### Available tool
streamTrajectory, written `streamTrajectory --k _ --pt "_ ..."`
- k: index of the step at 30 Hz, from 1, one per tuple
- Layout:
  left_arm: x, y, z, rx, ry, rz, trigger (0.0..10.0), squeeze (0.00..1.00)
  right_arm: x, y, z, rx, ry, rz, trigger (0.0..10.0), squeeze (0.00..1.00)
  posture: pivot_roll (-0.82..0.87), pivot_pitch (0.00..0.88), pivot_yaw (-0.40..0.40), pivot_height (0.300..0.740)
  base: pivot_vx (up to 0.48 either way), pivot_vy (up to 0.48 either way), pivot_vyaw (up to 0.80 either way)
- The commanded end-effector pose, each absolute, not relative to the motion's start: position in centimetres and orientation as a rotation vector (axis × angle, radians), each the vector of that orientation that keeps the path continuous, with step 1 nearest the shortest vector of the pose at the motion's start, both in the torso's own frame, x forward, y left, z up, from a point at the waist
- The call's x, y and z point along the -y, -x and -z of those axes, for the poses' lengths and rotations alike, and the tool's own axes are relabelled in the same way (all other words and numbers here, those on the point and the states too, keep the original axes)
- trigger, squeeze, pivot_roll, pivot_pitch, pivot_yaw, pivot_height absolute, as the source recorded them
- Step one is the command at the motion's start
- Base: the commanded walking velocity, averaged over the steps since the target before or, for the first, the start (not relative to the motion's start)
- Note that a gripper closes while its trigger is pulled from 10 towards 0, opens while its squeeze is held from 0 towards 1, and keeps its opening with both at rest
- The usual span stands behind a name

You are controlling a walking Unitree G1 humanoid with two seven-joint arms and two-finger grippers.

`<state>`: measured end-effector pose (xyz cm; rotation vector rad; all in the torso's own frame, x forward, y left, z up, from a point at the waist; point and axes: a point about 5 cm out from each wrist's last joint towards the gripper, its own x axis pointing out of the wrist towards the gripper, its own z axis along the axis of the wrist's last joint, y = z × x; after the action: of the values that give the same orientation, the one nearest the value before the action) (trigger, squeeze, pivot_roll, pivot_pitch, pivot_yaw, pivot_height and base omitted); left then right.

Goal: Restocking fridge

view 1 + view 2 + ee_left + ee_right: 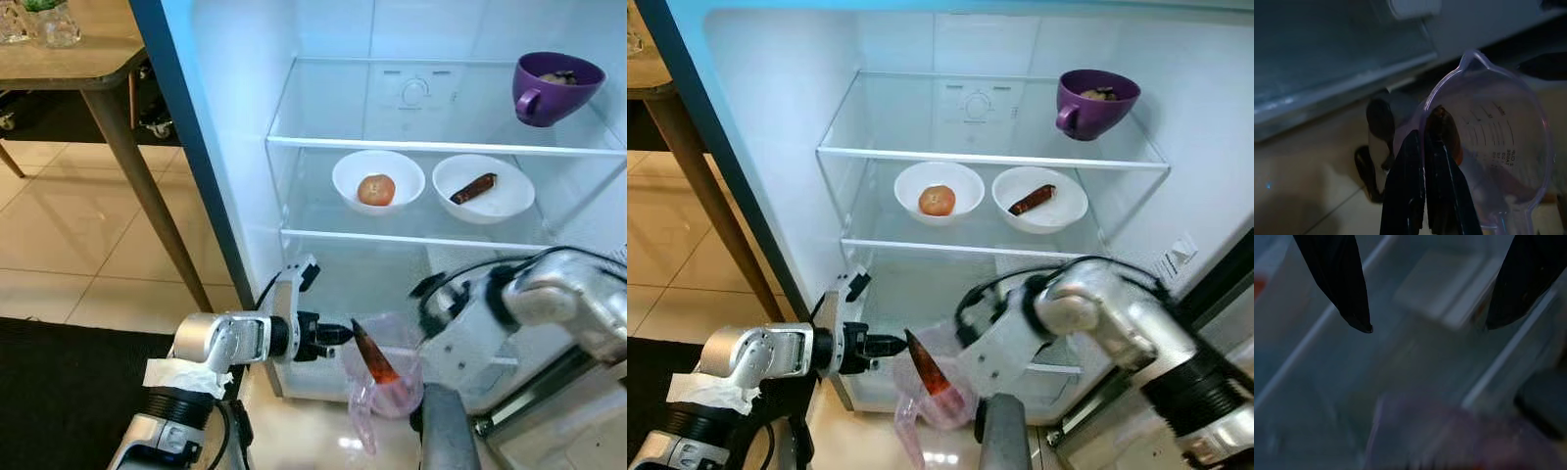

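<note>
Two grippers low at the open fridge (774,147)! The left gripper (343,335) has its fingers pressed together on the rim of a clear measuring jug (384,387), with a reddish-brown sweet potato (372,354) standing tilted inside it. The right gripper (1425,325) is spread wide, touching nothing, pointing into the fridge's lower compartment just beside the jug.

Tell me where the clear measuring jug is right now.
The clear measuring jug sits low in front of the open fridge, below the white-bowl shelf, between both arms; the left gripper touches its rim beside a reddish-brown vegetable.
</note>
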<state>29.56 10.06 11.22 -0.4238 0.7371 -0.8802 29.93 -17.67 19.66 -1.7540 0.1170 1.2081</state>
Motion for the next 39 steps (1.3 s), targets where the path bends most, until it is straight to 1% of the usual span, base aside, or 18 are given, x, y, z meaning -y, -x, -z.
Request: streamTrajectory --k 1,6,11,13,15,16,17,18,19,20,21,22,24,25,26,28,30,39 --pt "-10.3 -29.8 -11.3 -0.707 0.436 0.849 0.0 0.0 18.3 -30.1 -19.8 -0.136 1.743 -1.166 10.0 0.0 -0.02 0.102 0.027 0.369 0.0 0.0 0.0" --pt "-9.9 -29.9 -11.4 -0.642 0.499 0.787 0.0 0.0 19.8 -31.0 -19.3 -0.207 1.653 -0.961 10.0 0.0 -0.02 0.101 0.022 0.369 0.0 0.0 0.0" --pt "-9.9 -29.9 -11.4 -0.615 0.515 0.755 0.0 0.0 20.2 -31.1 -19.2 -0.237 1.569 -0.888 10.0 0.0 -0.02 0.101 0.022 0.369 0.0 0.0 0.0" --pt "-10.0 -30.1 -11.5 -0.587 0.531 0.718 0.0 0.0 19.4 -31.3 -19.1 -0.219 1.367 -0.805 10.0 0.0 -0.02 0.096 0.022 0.369 0.0 0.0 0.0" --pt "-10.0 -30.1 -11.5 -0.587 0.531 0.718 0.0 0.0 19.4 -31.3 -19.1 -0.219 1.367 -0.805 10.0 0.0 -0.02 0.096 0.022 0.369 0.0 0.0 0.0" --pt "-9.9 -30.0 -11.4 -0.581 0.541 0.704 0.0 0.0 18.7 -31.2 -18.9 -0.207 1.241 -0.782 10.0 0.0 -0.02 0.094 0.021 0.369 0.0 0.0 0.0" --pt "-9.9 -30.0 -11.4 -0.581 0.541 0.704 0.0 0.0 18.7 -31.2 -18.9 -0.207 1.241 -0.782 10.0 0.0 -0.02 0.094 0.021 0.369 0.0 0.0 0.0" --pt "-9.8 -29.9 -11.2 -0.582 0.547 0.692 0.0 0.0 17.8 -31.0 -18.6 -0.2 1.095 -0.78 10.0 0.0 -0.02 0.093 0.022 0.369 0.0 0.0 0.0" --pt "-9.8 -29.9 -11.2 -0.582 0.547 0.692 0.0 0.0 17.8 -31.0 -18.6 -0.2 1.095 -0.78 10.0 0.0 -0.02 0.093 0.022 0.369 0.0 0.0 0.0" --pt "-9.6 -29.7 -10.8 -0.588 0.549 0.684 0.0 0.0 16.8 -30.9 -18.3 -0.183 0.945 -0.773 10.0 0.0 -0.02 0.092 0.021 0.369 0.0 0.0 0.0" --pt "-9.6 -29.7 -10.8 -0.588 0.549 0.684 0.0 0.0 16.8 -30.9 -18.3 -0.183 0.945 -0.773 10.0 0.0 -0.02 0.092 0.021 0.369 0.0 0.0 0.0" --pt "-9.5 -29.5 -10.6 -0.593 0.548 0.678 0.0 0.0 16.1 -30.9 -18.2 -0.167 0.808 -0.757 10.0 0.0 -0.02 0.092 0.021 0.369 0.0 0.0 0.0" --pt "-9.5 -29.5 -10.6 -0.593 0.548 0.678 0.0 0.0 16.1 -30.9 -18.2 -0.167 0.808 -0.757 10.0 0.0 -0.02 0.092 0.021 0.369 0.0 0.0 0.0" --pt "-9.3 -29.4 -10.5 -0.593 0.55 0.672 0.0 0.0 15.7 -31.0 -18.1 -0.162 0.696 -0.743 10.0 0.0 -0.02 0.09 0.017 0.369 0.0 0.0 0.0" --pt "-9.3 -29.4 -10.5 -0.593 0.55 0.672 0.0 0.0 15.7 -31.0 -18.1 -0.162 0.696 -0.743 10.0 0.0 -0.02 0.09 0.017 0.369 0.0 0.0 0.0" --pt "-9.2 -29.5 -10.6 -0.582 0.557 0.662 0.0 0.0 16.1 -31.1 -17.9 -0.171 0.605 -0.716 10.0 0.0 -0.01 0.089 0.014 0.369 0.0 0.0 0.0" --pt "-9.2 -29.8 -11.1 -0.539 0.584 0.628 0.0 0.0 19.0 -31.4 -17.2 -0.228 0.446 -0.609 10.0 0.0 -0.01 0.093 0.017 0.369 0.0 0.0 0.0" --pt "-9.2 -30.4 -11.5 -0.471 0.627 0.558 0.0 0.0 25.1 -30.2 -16.3 -0.355 0.373 -0.405 10.0 0.0 -0.01 0.102 0.022 0.369 0.0 0.0 0.0"
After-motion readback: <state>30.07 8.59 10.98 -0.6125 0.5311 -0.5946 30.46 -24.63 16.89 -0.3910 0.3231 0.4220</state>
